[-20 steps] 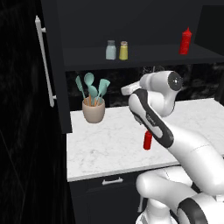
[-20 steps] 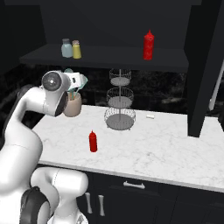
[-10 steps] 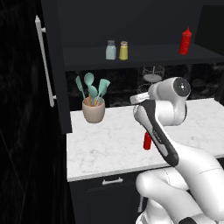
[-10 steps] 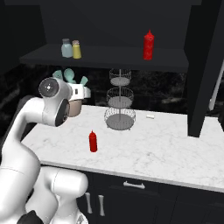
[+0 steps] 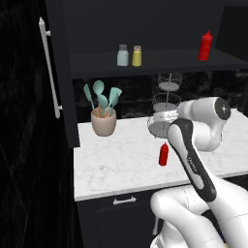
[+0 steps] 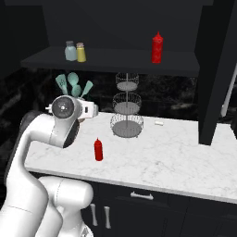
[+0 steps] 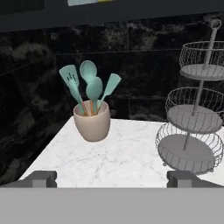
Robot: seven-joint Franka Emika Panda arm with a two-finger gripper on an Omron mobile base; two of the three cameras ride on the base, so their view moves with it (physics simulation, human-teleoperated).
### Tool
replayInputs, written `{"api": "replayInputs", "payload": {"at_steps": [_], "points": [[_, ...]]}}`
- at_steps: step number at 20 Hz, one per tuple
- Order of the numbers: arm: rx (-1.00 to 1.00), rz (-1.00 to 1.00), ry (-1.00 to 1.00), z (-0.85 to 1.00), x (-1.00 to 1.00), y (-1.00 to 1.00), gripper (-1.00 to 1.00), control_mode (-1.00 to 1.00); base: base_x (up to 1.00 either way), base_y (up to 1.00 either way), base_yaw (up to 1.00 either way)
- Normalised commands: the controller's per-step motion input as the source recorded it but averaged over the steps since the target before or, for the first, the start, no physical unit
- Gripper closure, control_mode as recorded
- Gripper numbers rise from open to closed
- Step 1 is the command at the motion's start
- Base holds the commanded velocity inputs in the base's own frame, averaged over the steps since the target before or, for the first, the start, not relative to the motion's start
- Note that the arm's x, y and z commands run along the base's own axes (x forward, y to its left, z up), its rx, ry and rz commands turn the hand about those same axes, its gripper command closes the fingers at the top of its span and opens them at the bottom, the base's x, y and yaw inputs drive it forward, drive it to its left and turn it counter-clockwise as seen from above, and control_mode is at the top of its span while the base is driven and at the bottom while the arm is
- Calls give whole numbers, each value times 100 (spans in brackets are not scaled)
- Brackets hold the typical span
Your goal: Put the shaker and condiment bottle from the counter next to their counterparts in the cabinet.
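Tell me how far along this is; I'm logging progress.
Done: the yellow shaker stands beside the blue-green shaker on the cabinet shelf. In hand: nothing; the pincer is open, facing the utensil pot. Left: the red bottle on the counter must join the shelf's red bottle.

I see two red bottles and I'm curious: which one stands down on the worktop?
The red bottle beside the robot's arm, on the white counter; the other stands up on the cabinet shelf.

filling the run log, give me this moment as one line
shaker: on cabinet shelf beside blue shaker | bottle: upright on counter, not yet moved | claw: open, holding nothing, facing utensil pot
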Motion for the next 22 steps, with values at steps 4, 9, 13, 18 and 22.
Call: {"api": "replayInputs", "payload": {"at_steps": [4,9,13,18,22], "points": [[6,45,0,-44,-20,-48,-100,-100,0,0,0],[-4,45,-4,-53,-16,-31,-100,-100,0,0,0],[-3,45,-10,-18,-12,-21,-100,-100,0,0,0],[0,8,-11,0,-28,1,-100,-100,0,0,0],[-15,1,-13,-1,-1,18,-100,-100,0,0,0]]}}
